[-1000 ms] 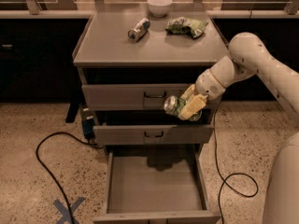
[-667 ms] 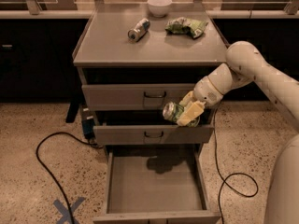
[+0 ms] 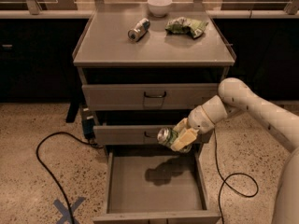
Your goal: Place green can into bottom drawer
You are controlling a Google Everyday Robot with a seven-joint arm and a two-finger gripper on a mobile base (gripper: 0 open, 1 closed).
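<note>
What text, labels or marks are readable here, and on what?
"X": blue tape cross on the floor; a mark, not lettering.
green can, held in the gripper over the open bottom drawer: print too blurred to read.
silver can and green bag: unreadable.

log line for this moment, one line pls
phase: carry | gripper: shut on small green drink can, silver end facing left | position: above open broad grey metal bottom drawer | can not yet in drawer

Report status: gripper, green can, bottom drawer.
Gripper shut on green can, hanging over the open bottom drawer. Can not yet inside. Nothing seen in the drop path.
</note>
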